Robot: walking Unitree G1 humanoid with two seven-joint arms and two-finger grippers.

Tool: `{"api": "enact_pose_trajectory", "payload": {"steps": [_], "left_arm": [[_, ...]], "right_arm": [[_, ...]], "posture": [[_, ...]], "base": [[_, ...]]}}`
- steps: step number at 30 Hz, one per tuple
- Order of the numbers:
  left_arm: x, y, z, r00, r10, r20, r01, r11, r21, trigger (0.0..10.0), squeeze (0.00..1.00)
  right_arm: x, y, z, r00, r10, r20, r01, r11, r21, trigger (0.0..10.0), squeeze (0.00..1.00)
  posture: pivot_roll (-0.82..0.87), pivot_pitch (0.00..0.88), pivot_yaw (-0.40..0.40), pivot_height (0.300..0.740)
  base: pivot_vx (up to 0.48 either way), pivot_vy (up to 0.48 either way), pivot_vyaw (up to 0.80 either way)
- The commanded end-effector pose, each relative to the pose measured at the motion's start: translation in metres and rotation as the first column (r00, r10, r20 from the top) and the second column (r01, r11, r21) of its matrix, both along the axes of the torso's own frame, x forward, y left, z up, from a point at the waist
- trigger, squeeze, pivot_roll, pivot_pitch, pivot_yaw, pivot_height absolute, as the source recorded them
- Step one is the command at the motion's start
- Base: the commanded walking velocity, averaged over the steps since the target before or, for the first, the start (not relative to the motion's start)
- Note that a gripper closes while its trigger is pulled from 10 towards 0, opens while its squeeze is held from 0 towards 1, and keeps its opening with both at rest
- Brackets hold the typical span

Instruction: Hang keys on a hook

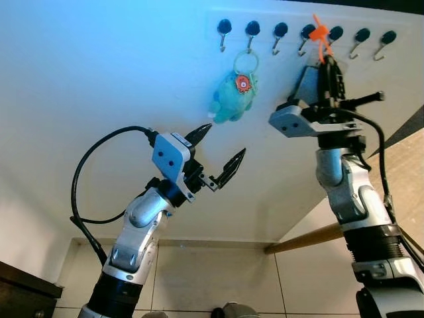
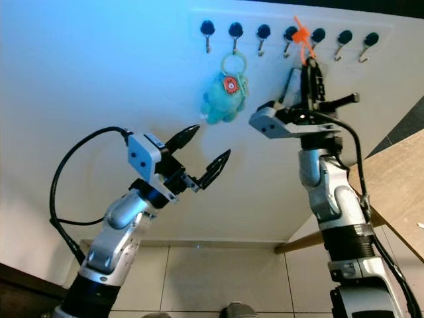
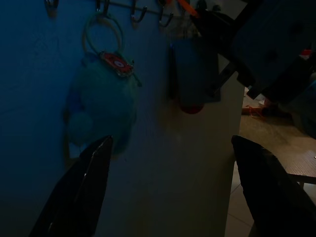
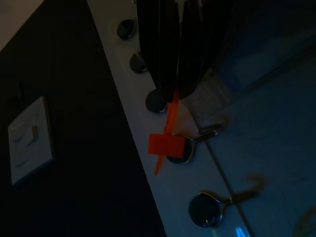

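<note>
While hooks remain partly free: rack [image 1: 344, 20] spans upper right.
Right end effector [image 1: 326, 66]: clenched, apparently on orange tag [image 1: 320, 34], raised to fourth hook [image 1: 307, 34] for hanging.
Left end effector [image 1: 220, 151]: released, idle centre-left.
Plush keyring [image 1: 235, 95]: hangs upper centre.

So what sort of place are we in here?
Likely a home entryway or hall: a white wall with a hook rail, a plush keychain hanging from one hook, a light switch, and tiled floor below.
</note>
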State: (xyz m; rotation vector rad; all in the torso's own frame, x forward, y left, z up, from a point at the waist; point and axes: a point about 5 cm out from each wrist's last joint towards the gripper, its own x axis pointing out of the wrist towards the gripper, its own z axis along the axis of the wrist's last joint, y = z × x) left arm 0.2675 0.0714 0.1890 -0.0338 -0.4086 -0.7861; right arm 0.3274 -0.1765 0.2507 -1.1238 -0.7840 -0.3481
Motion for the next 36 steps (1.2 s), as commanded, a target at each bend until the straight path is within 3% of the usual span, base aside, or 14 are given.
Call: {"api": "enact_pose_trajectory", "payload": {"steps": [1, 11, 29, 32, 36], "left_arm": [[-0.002, -0.004, 0.003, 1.0, -0.013, 0.004, 0.013, 1.0, -0.019, 10.0, 0.0], [-0.002, -0.005, 0.003, 1.0, -0.009, 0.0, 0.009, 1.0, -0.018, 10.0, 0.0], [-0.002, -0.006, 0.001, 1.0, -0.021, -0.012, 0.02, 1.0, -0.012, 10.0, 0.0], [-0.002, -0.006, 0.001, 1.0, -0.022, -0.012, 0.022, 1.0, -0.011, 10.0, 0.0], [-0.002, -0.006, 0.004, 1.0, -0.023, -0.005, 0.022, 1.0, -0.018, 10.0, 0.0]], "right_arm": [[0.001, 0.0, 0.002, 1.0, 0.007, 0.011, -0.007, 1.0, -0.016, 10.0, 0.0], [0.004, 0.01, -0.002, 0.999, 0.04, -0.001, -0.04, 0.998, -0.048, 10.0, 0.0], [0.011, -0.001, -0.029, 0.988, -0.037, -0.15, 0.027, 0.997, -0.066, 10.0, 0.0], [0.012, -0.002, -0.031, 0.985, -0.025, -0.174, 0.016, 0.999, -0.05, 10.0, 0.0], [0.011, -0.003, -0.032, 0.978, 0.056, -0.201, -0.045, 0.997, 0.058, 10.0, 0.0]], "posture": [[0.04, 0.092, -0.07, 0.74], [0.04, 0.093, -0.076, 0.74], [0.04, 0.095, -0.074, 0.74], [0.04, 0.094, -0.074, 0.74], [0.04, 0.094, -0.075, 0.74]], "base": [[0.0, 0.0, 0.0], [0.0, 0.0, 0.0], [0.0, 0.0, 0.0], [0.0, 0.0, 0.0], [0.0, 0.0, 0.0]]}}
